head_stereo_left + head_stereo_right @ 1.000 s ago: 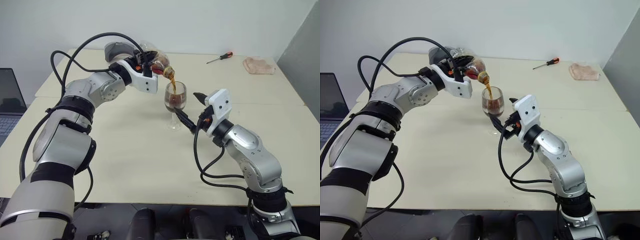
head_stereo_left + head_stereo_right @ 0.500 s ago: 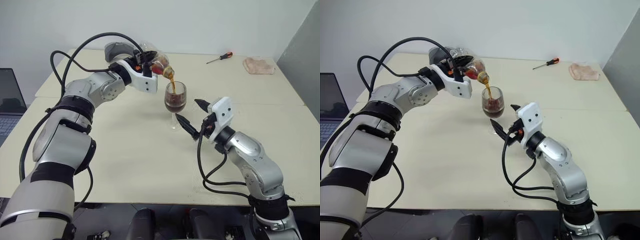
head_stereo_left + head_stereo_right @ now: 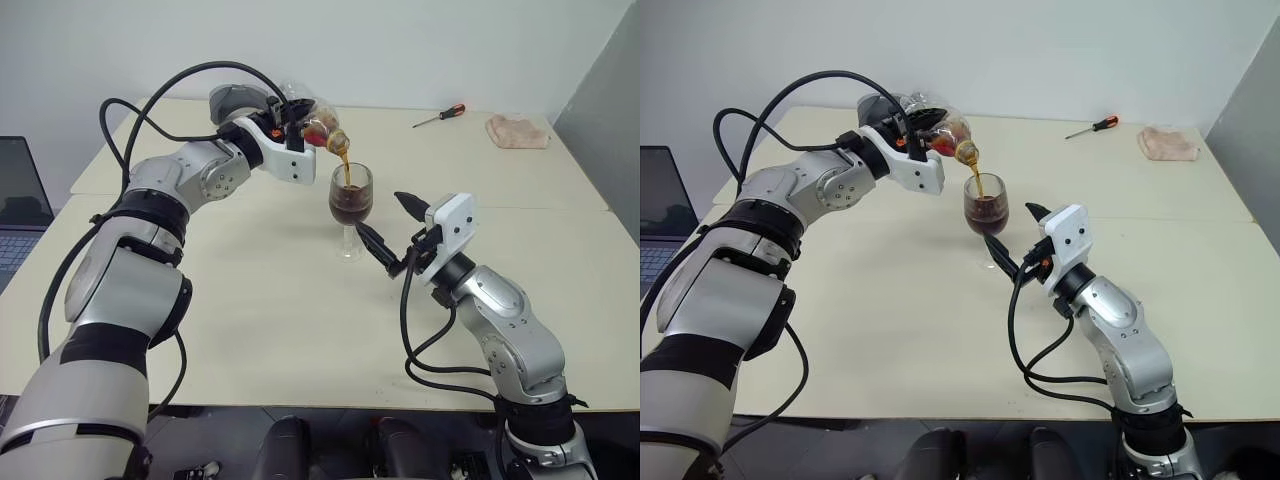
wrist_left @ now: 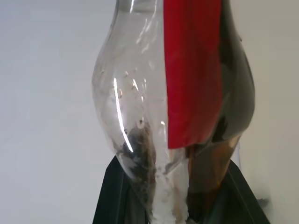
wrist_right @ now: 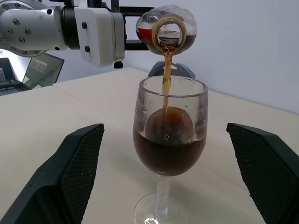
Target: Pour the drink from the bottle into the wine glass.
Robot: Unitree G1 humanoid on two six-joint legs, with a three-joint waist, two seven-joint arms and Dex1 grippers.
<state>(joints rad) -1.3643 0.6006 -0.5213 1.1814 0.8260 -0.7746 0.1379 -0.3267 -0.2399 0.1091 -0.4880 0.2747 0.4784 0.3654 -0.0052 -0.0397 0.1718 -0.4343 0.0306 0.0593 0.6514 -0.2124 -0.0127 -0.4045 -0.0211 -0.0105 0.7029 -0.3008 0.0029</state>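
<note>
2 jaws: left (image 3: 292,125) clamps the bottle (image 3: 318,125); right (image 3: 390,228) gapes wide, empty.

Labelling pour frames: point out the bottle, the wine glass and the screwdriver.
bottle (image 5: 166,28), right wrist view, on its open mouth where the drink runs out.
wine glass (image 5: 169,151), right wrist view, on the bowl at the dark liquid.
screwdriver (image 3: 440,116), left eye view, on the shaft near the red handle.
</note>
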